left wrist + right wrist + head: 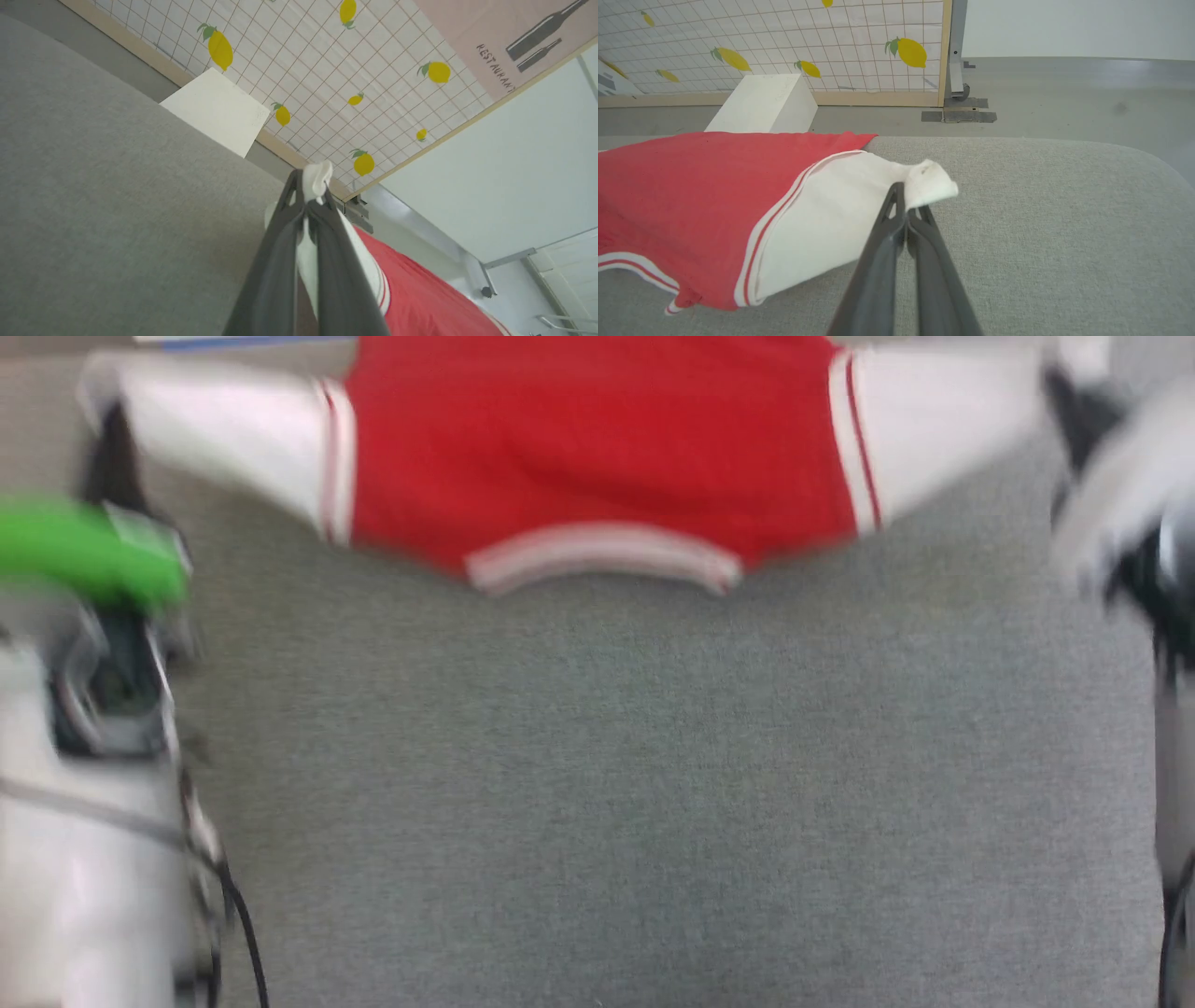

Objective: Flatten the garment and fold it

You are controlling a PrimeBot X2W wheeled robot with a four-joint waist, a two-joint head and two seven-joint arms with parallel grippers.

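My left gripper (310, 196) and right gripper (908, 205) each pinch a sleeve tip of the garment (597, 439); I'd pull evenly outward, lowering it flat.

Head: high, facing steeply down on grey pad (653, 803); blurred.
Left wrist: low, close, rolled, facing lemon panel (327, 70).
Right wrist: low, level, facing same panel.
All 3 share: shirt (597, 457).
Both wrists share: white box (215, 109).
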